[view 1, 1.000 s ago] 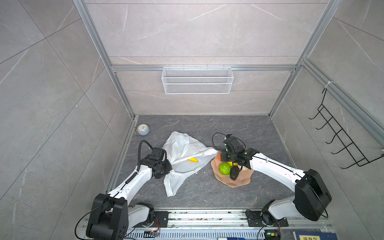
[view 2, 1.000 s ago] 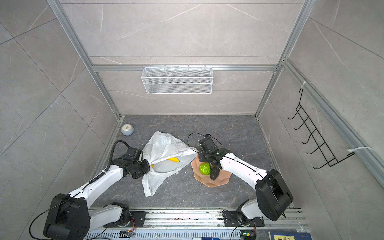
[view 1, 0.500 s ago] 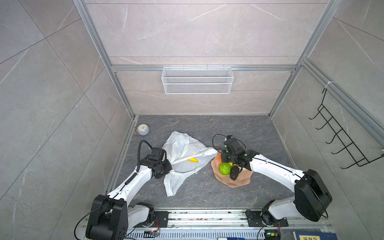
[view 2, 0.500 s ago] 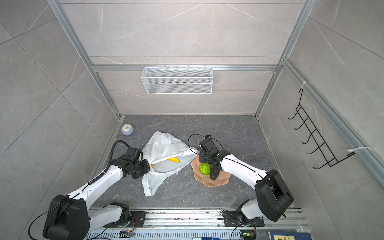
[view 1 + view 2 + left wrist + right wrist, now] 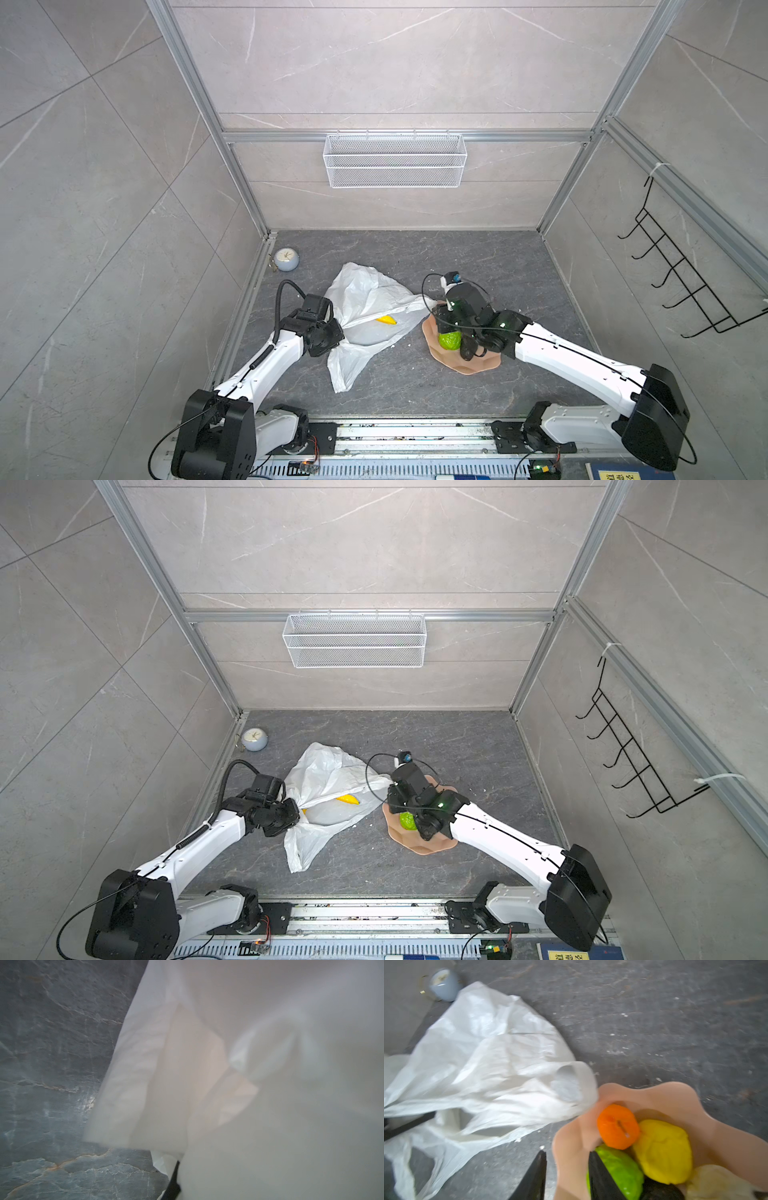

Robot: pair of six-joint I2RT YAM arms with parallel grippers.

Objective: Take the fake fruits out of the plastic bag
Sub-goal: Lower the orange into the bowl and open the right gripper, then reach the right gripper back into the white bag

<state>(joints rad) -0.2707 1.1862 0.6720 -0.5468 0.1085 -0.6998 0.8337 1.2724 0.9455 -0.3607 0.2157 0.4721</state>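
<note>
**Hand-off at the plate done, banana next in line**

Working on a dark stone-look counter. Have the plastic bag crumpled across its middle, leaning toward the left edge, with the mouth gaping to the right and one loop handle reaching the rim of the pink plate, which sits nearer the right edge.

Clamping a bunched edge of the bag with the left gripper, jaws closed tight on the film. From the left wrist view, little to see but white plastic draped close.

Hovering the right gripper at the plate's bag-side rim, jaws parted partway and empty.

Counting five fruits huddled on the plate: cream pear, bumpy yellow one, bumpy bright green one, orange, and a dark one mostly hidden. Spotting the banana in the bag's mouth in both top views.

Judging this as the gap between fruits, with the last one set down.

Next calls for:
- swinging the right gripper back into the mouth
- straddling the banana across its narrow width
- keeping the film clear of the jaws

Cannot tell whether more hides in the folds.
</note>
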